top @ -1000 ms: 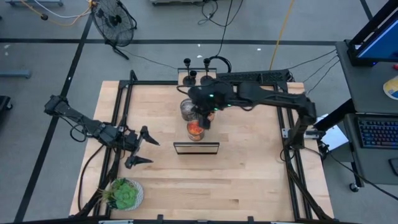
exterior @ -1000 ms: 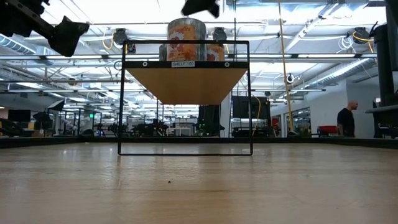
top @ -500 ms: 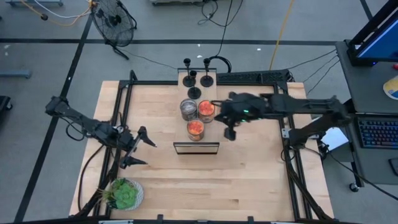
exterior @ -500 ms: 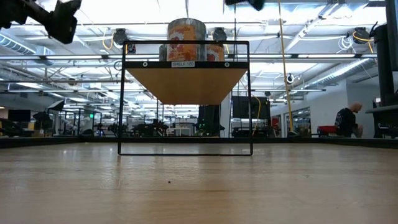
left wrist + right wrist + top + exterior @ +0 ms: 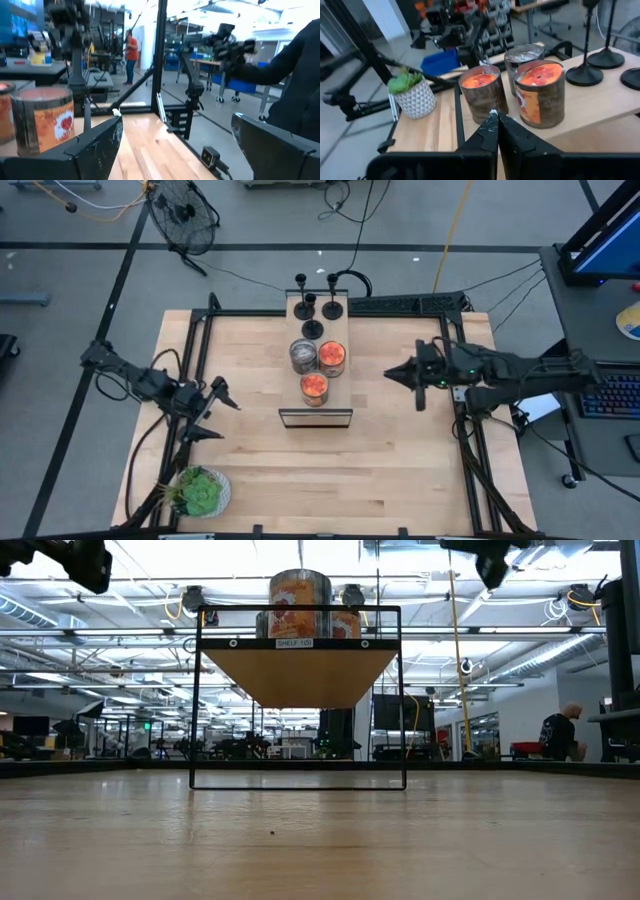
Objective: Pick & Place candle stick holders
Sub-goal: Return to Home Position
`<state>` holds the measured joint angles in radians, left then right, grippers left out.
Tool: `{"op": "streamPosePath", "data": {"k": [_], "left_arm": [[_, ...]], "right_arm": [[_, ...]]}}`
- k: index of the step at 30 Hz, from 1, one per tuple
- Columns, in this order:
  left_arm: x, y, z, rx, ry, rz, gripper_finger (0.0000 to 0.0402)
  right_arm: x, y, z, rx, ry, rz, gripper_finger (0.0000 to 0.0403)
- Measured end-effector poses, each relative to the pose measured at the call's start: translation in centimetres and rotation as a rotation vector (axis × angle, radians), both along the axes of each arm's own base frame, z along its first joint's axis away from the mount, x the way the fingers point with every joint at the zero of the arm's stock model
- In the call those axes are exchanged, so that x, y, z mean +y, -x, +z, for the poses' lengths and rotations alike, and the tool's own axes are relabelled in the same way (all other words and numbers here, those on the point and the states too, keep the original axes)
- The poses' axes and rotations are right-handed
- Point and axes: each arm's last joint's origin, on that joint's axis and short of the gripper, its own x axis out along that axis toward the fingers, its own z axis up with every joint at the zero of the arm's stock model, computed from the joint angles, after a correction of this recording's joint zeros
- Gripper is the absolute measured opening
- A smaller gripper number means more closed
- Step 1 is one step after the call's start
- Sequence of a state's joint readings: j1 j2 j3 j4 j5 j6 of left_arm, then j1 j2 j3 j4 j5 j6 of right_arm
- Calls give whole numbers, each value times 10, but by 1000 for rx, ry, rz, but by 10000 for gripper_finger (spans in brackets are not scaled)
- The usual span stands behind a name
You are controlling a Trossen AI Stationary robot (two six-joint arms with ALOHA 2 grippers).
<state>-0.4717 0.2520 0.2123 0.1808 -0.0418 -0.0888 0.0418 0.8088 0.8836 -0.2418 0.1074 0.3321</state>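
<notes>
Three black candle stick holders stand on their round bases at the far end of a raised wooden shelf. My right gripper is shut on nothing and hangs in the air right of the shelf, pointing toward it. My left gripper is open with nothing between its fingers. It sits near the table's left edge and points toward the shelf.
Three glass jar candles stand on the shelf nearer than the holders. The shelf's black frame rests on the table. A potted plant sits at the near left corner. A person is in the room beyond the table.
My right gripper, shut throughout, has swept quickly from above the jars toward the table's right edge, rolling and tipping up to nearly level. My left gripper has drawn back a little toward the left edge and risen slightly, staying open. Jars and holders have not moved.
</notes>
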Motion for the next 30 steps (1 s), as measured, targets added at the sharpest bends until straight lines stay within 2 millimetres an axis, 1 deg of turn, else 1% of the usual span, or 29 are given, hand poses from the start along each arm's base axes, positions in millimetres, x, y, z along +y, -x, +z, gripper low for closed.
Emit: {"op": "streamPosePath", "data": {"k": [4, 7, 10, 14, 19, 22, 24, 30], "left_arm": [[2, 5, 0, -7, 2, 1, 379], [4, 8, 1, -13, 15, 4, 379], [6, 11, 2, -33, 8, 13, 379], [8, 13, -1, -10, 11, 41, 379], [10, 17, -2, -14, 5, 49, 379], [12, 19, -3, -9, 5, 65, 379], [13, 21, -2, -18, 7, 65, 379], [15, 25, -2, -39, -7, 92, 379]], "right_arm": [[-1, 24, -20, -81, -4, -2, 0], [-2, 37, -35, -107, -10, -3, 0], [-2, 47, -50, -114, -26, -6, 0], [-2, 57, -68, -116, -27, -6, 0], [-3, 66, -87, -75, -26, -3, 0], [-3, 74, -93, -48, -45, -8, 0], [-3, 81, -94, -51, -53, -9, 0], [-4, 100, -88, -152, -22, -3, 0]]}}
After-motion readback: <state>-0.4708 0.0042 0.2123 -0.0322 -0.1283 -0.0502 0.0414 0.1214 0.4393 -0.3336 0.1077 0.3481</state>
